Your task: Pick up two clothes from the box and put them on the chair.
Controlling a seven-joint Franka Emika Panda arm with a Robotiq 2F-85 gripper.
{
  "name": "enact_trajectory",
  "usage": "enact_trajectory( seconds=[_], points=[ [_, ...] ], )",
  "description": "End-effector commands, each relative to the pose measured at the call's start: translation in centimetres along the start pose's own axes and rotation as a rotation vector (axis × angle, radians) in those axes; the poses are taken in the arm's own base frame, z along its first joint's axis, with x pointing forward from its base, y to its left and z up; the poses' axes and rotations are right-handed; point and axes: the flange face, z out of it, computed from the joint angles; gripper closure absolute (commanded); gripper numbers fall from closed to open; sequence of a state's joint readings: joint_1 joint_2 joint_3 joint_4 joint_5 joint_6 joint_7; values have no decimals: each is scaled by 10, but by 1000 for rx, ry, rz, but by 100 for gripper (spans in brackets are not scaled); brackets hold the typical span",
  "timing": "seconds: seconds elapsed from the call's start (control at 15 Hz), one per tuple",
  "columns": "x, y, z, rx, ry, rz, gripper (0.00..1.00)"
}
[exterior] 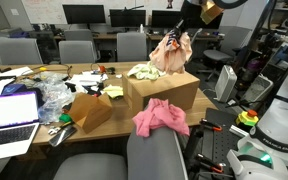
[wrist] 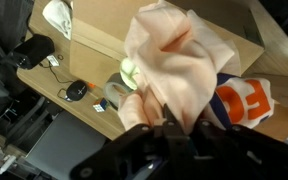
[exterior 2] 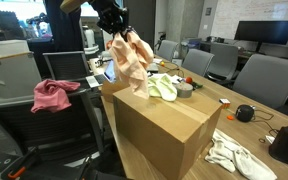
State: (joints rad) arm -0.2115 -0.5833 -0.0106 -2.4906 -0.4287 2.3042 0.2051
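Note:
My gripper [exterior: 175, 32] is shut on a peach cloth [exterior: 170, 53] and holds it hanging above the closed cardboard box [exterior: 164, 90]. It also shows in an exterior view, gripper [exterior 2: 115, 30], peach cloth [exterior 2: 130, 62], box [exterior 2: 159, 130]. In the wrist view the peach cloth [wrist: 179, 60] is bunched between my fingers [wrist: 169, 118]. A pink cloth [exterior: 160, 117] lies draped over the back of the grey chair [exterior: 154, 155]; it shows too in an exterior view [exterior 2: 52, 95]. A white and orange part of the peach cloth [wrist: 246, 102] is up at my gripper.
A light green cloth [exterior: 142, 72] lies on top of the box. A smaller cardboard box [exterior: 90, 108] and a laptop [exterior: 11, 112] stand on the table. Office chairs [exterior: 77, 50] line the far side. A white cloth [exterior 2: 234, 155] lies on the table.

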Motion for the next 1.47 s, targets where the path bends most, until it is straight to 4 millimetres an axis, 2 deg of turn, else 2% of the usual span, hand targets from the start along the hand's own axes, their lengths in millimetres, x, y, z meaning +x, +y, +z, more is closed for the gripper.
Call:
enact_trajectory(
  seconds=[0.0, 0.27, 0.73, 1.0, 1.4],
  points=[
    [-17, -21, -48, -9, 72, -109, 97],
    [-29, -59, -88, 27, 133, -290, 97],
    [-50, -116, -130, 207, 176, -637, 97],
    [-59, -135, -142, 306, 176, -820, 97],
    [-72, -147, -157, 447, 157, -1106, 97]
  ],
)
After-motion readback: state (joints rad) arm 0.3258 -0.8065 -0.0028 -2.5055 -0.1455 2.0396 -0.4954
